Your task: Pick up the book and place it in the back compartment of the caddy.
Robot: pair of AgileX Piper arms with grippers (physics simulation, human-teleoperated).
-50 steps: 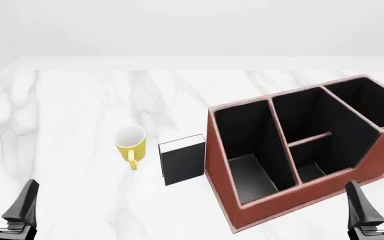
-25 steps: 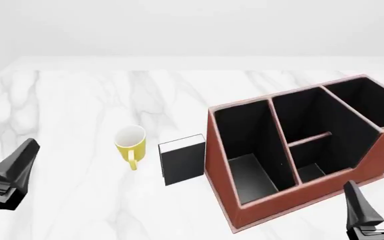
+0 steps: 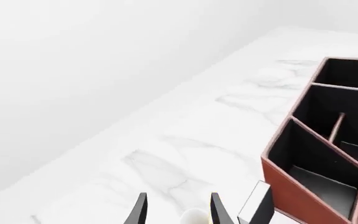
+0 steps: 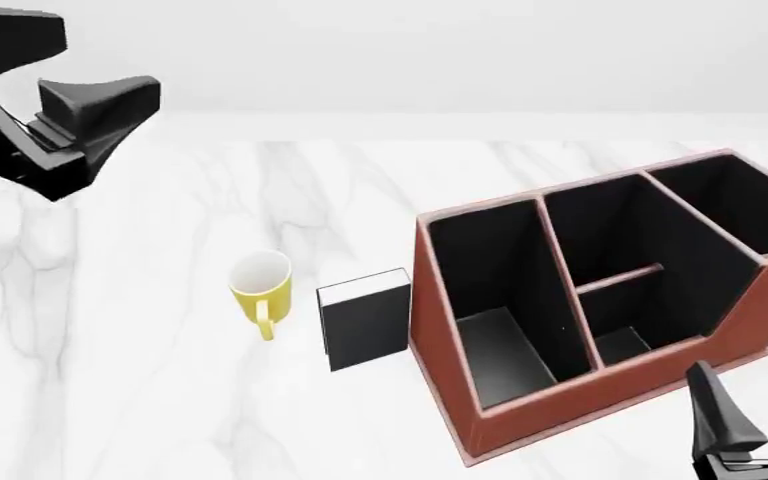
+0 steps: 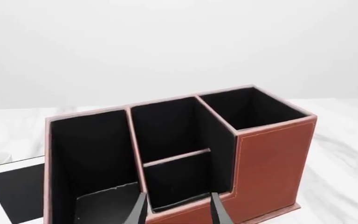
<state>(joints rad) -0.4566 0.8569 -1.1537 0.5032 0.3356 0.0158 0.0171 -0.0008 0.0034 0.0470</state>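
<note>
1. Front view: book (image 4: 365,320) standing upright on the bench (image 4: 157,400), white page edges up, just beside the left wall of the caddy (image 4: 584,300), toward the near edge; whether touching the wall, cannot tell.
2. Untouched by either gripper; not lifted, not in any compartment. Judged: task barely begun, with approach, grasp, lift and placing all left to do.
3. Back compartment at the caddy's far right end, toward the bench's right edge, black inside and holding nothing visible.
4. Left gripper (image 4: 51,75) high over the far left corner of the bench, well apart from the book, jaws spread, pinching nothing. Same seen from the left wrist: fingers (image 3: 140,212) parted, with the book's (image 3: 258,205) top edge just beside the caddy (image 3: 303,196) ahead of them.
5. Right gripper (image 4: 754,410) low at the near right corner, in front of the caddy's long wall, jaws spread and holding nothing. From the right wrist: caddy (image 5: 272,158) close ahead, book (image 5: 14,186) just past its left end.
6. Count: one book, one caddy with four compartments, one yellow mug (image 4: 261,285), two grippers.
7. Mug just left of the book, handle toward the near edge, apart from it by a narrow gap. Judged: something to steer clear of when reaching in from the left.
</note>
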